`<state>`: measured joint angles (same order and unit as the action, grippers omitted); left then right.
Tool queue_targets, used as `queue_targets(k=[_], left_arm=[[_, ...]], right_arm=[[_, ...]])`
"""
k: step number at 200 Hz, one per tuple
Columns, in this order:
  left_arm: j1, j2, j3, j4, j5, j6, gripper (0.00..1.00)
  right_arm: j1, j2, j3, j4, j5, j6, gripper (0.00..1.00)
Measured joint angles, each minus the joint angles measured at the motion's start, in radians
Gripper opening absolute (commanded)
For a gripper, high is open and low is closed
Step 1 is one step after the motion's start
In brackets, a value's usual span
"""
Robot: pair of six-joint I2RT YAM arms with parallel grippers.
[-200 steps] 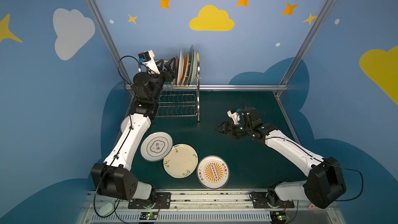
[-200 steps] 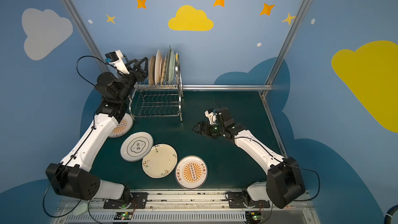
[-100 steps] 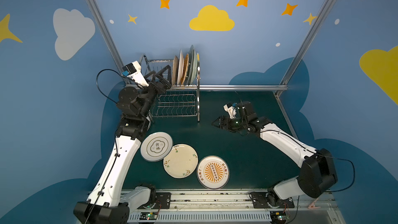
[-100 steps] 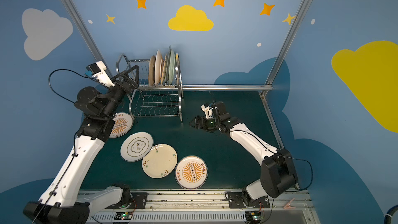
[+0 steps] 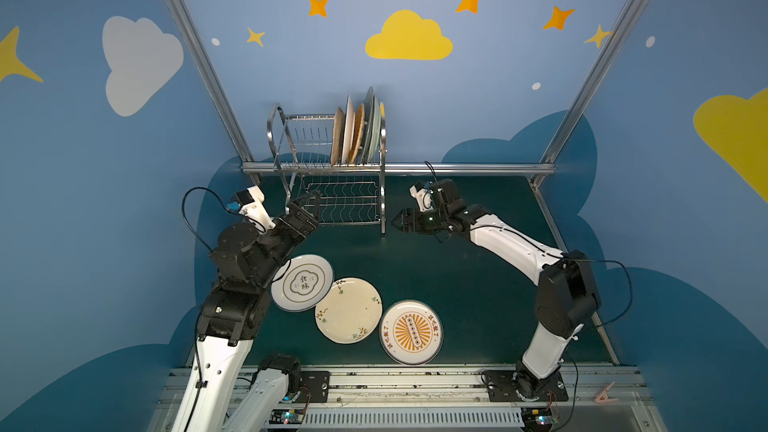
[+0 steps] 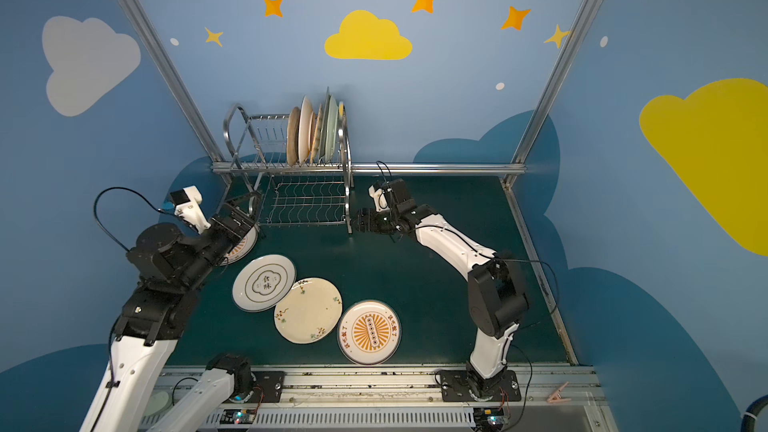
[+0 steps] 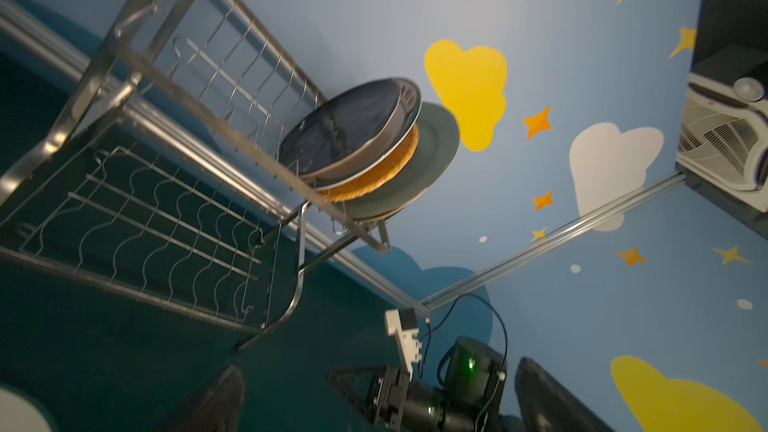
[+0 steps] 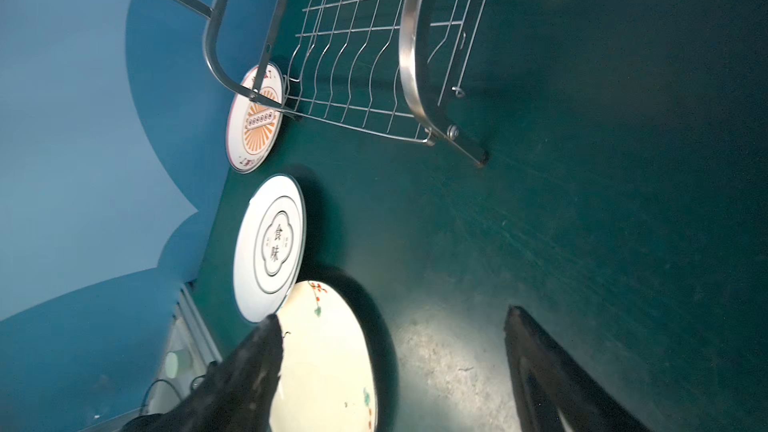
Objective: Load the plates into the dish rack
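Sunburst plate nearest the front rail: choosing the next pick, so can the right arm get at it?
Probably yes: the sunburst plate lies flat with bare mat between it and the right gripper, which hangs open and empty.

In both top views we look from high over the robot's side, down and toward the back wall (image 5: 415,126), far enough off to take in the whole table (image 5: 457,284), the rack (image 5: 328,184), the left arm (image 5: 232,284) and the right arm (image 5: 511,247); the pair differ only by a slight sideways shift. Our left wrist camera sits low, rolled and tilted upward, facing the rack and its racked plates (image 7: 345,135), with the right arm beyond. Our right wrist camera looks closely along the table at the rack's foot and three loose plates (image 8: 270,243), all shared with the top views.
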<state>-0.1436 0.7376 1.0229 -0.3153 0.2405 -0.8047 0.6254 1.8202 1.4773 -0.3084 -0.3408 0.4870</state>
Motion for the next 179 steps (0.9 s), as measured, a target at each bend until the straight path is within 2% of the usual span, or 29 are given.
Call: queue_targets(k=[32, 69, 125, 179], left_arm=[[0.001, -0.061, -0.093, -0.132, 0.059, 0.01, 1.0], [0.004, -0.151, -0.175, -0.275, 0.032, 0.089, 1.0], [0.006, -0.172, -0.27, -0.322, 0.01, 0.174, 1.0], [0.016, -0.168, -0.322, -0.32, 0.005, 0.222, 1.0]], right_arm=[[0.026, 0.122, 0.13, -0.009, 0.07, -0.051, 0.73], [0.038, 0.246, 0.246, -0.01, 0.131, -0.087, 0.62], [0.048, 0.332, 0.317, 0.021, 0.233, -0.103, 0.41], [0.074, 0.374, 0.319, 0.126, 0.311, -0.078, 0.4]])
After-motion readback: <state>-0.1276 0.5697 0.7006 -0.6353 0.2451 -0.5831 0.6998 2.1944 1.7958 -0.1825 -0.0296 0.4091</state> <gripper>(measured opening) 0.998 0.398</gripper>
